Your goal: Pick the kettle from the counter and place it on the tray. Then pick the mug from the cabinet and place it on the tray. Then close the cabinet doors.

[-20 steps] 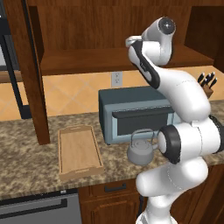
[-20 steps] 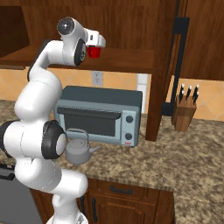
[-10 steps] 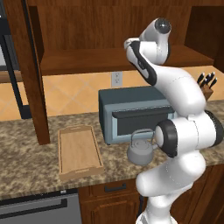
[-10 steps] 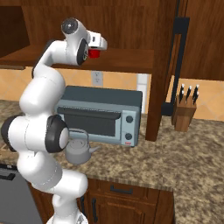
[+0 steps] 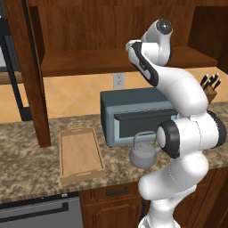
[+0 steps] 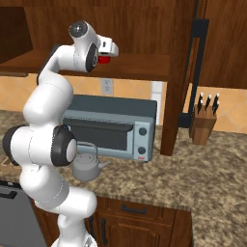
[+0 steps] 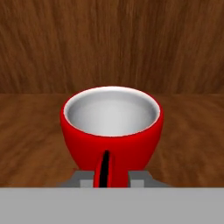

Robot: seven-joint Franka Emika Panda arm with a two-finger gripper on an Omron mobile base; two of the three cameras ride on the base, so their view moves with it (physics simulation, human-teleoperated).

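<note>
While on cabinet shelf (image 7: 35, 131), mug (image 7: 112, 127) between gripper (image 7: 111, 178) fingertips.

Red mug (image 7: 112, 131), white inside, upright on cabinet (image 5: 89, 58) shelf. Grey kettle (image 5: 143, 153) upright on counter (image 5: 26, 173), just right of empty wooden tray (image 5: 80, 153). Cabinet doors (image 6: 181, 72) open.

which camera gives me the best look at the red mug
The hand view: the mug sits centred and close on the cabinet shelf, its white inside visible. In the right base view just a red sliver shows beside the gripper.
</note>
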